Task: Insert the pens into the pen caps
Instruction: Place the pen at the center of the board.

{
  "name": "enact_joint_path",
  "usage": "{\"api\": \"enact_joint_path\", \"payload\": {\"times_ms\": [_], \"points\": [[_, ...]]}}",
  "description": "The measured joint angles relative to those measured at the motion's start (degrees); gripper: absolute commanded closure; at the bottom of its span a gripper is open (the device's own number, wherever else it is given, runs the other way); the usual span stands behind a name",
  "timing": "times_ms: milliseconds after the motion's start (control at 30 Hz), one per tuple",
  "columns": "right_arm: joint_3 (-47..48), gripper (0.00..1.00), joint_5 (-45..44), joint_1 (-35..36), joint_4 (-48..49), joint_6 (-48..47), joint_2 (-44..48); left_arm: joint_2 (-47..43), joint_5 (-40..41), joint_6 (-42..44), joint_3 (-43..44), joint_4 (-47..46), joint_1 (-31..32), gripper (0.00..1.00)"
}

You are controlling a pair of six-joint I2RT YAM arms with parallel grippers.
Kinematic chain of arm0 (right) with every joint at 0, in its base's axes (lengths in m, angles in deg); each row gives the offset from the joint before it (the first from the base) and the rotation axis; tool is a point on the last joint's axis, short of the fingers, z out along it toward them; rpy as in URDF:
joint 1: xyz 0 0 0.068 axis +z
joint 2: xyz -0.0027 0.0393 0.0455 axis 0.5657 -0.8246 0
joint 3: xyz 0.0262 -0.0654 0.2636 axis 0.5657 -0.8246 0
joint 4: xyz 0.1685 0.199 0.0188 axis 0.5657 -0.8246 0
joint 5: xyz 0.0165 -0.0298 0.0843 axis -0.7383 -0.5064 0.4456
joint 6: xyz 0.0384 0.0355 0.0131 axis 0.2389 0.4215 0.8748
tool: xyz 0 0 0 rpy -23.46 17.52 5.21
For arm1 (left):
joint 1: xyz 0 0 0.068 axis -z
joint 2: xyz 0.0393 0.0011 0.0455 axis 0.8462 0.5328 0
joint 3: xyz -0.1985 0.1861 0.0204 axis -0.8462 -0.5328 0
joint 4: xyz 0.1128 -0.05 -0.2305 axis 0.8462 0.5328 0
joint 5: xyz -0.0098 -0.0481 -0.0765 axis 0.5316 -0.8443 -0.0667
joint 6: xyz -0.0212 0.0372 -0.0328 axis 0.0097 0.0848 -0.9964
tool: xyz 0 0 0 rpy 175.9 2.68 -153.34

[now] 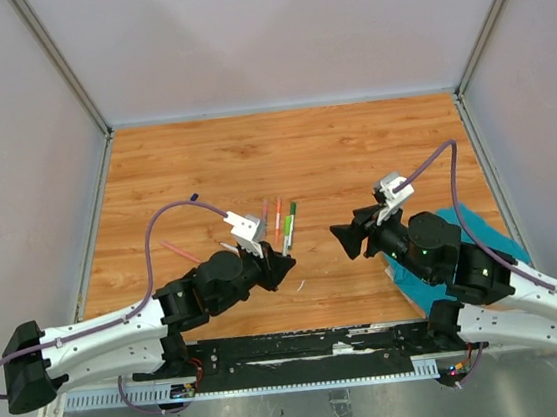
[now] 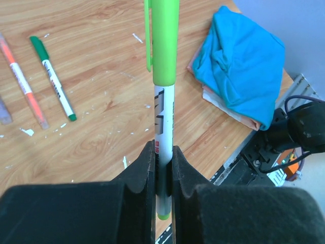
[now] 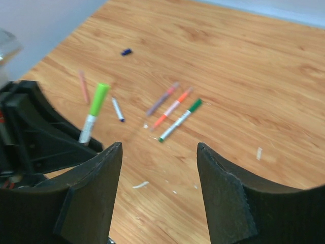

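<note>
The left gripper (image 2: 162,155) clamps 1 green-capped pen (image 2: 165,46) by its barrel, while the right gripper (image 3: 160,173) hangs wide open above the table (image 3: 254,76).

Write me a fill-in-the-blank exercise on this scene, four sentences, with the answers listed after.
1. The left gripper is shut on a pen that wears a light ____ cap.
2. The right gripper holds nothing; its jaws stand ____.
3. The teal cloth lies nearer the ____ gripper.
4. The lone cap, lying by itself, is dark ____.

Missing words: green; open; right; blue.
</note>
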Motion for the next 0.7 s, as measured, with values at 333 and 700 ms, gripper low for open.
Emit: {"api": "enact_joint_path", "payload": {"times_ms": [333, 700], "points": [[0.81, 0.34, 12.24, -22.73, -7.69, 5.97, -0.68, 4.37, 3.3, -1.92, 3.8, 3.82, -0.02, 1.0], [-4.37, 0.04, 17.73, -30.49, -10.43, 10.56, 8.37, 11.67, 4.98, -3.91, 7.3, 6.56, -1.53, 1.0]]}}
